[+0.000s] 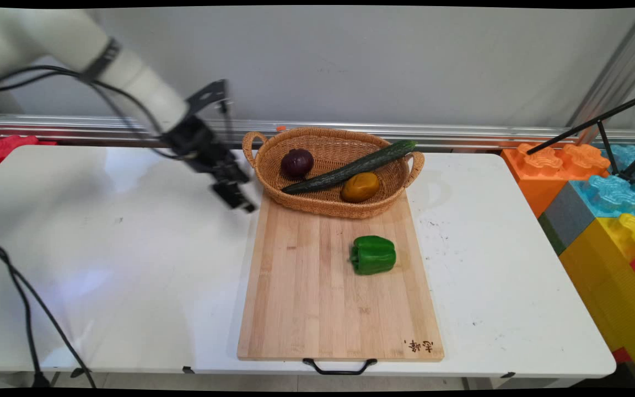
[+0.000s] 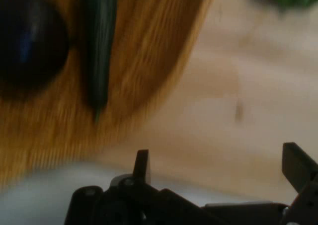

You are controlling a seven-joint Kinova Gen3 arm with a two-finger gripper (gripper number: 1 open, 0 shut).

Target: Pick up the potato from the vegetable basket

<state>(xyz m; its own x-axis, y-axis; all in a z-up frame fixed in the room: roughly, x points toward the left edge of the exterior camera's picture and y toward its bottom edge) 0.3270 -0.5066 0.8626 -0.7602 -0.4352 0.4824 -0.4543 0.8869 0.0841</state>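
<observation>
My black gripper [image 1: 242, 204] hangs just left of the wicker basket [image 1: 317, 207], over the wooden cutting board's [image 1: 306, 286] far left corner. In the hand view the gripper [image 2: 218, 168] is open, its fingers [image 2: 142, 164] spread wide with nothing between them. The basket holds a dark purple onion [image 1: 297, 163], a long cucumber [image 1: 350, 166] lying across it, and an orange-yellow vegetable [image 1: 360, 187]. The hand view shows the onion [image 2: 30, 41], the cucumber's tip [image 2: 99, 51] and the basket's weave [image 2: 149, 61] close ahead. A green bell pepper [image 1: 373, 255] lies on the board, apart from the gripper.
The board has a black handle [image 1: 339, 368] at the table's near edge. Big coloured blocks [image 1: 609, 220] stand off the table's right side, with a black tripod leg [image 1: 587, 125] above them. Black cables [image 1: 25, 309] hang at the left. Red blocks [image 1: 3, 148] sit at the far left.
</observation>
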